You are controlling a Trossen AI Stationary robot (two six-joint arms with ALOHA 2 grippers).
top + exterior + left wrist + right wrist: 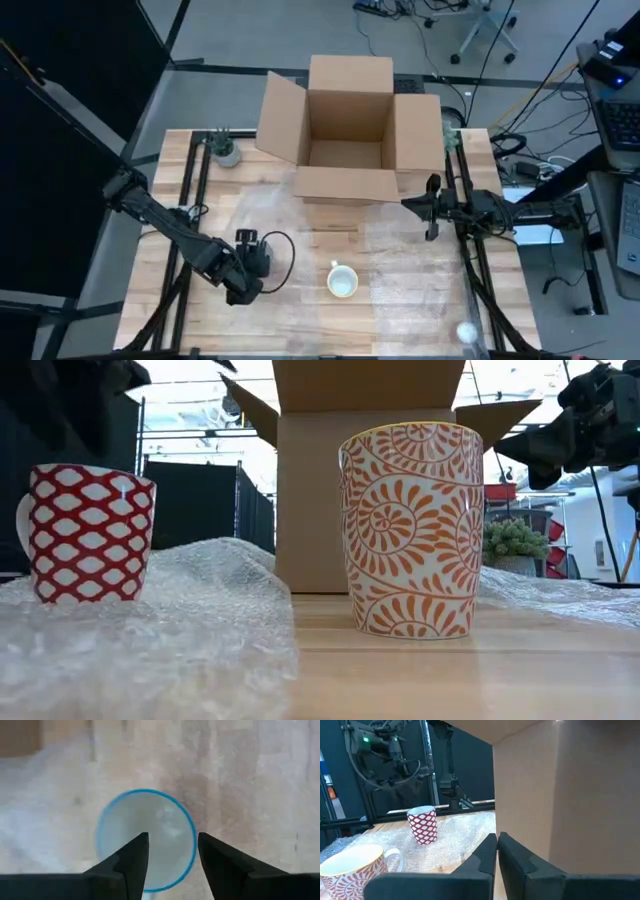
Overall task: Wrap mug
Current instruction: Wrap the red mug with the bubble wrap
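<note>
Mug, red-and-white lattice-patterned ceramic (88, 532): standing upright on a sheet of clear bubble wrap (190, 620) that is lying across the wooden-slat desk (300, 330), towards the left arm's side. In the high view it is sitting hidden beneath the left pincer (250, 272).

Left pincer (172, 862): hanging directly over this mug's open mouth with its fingers standing well apart and holding nothing. One fingertip is showing over the inside and the other just outside the rim. Whether either is touching the rim cannot be told.

Mug, white ceramic with orange spiral pattern (410, 530): standing upright on bare wood near the desk's middle, well apart from the red one, with no pincer near it.

Box, open brown cardboard with flaps spread (345, 125): sitting at the far edge of the desk.

Right pincer (496, 852): waiting beside the box's front corner, fingers drawn together with barely a slit between them, gripping nothing.

Step in hand, as judged: the opening grasp, with the left arm lining up on the red mug's wall. No wrap is yet lying over either mug.

Next move, as judged: lowering until the fingers are straddling the wall, closing firmly, then placing the mug where the sheet can be folded over it. The right arm would be needed to lift a wrap edge.
</note>
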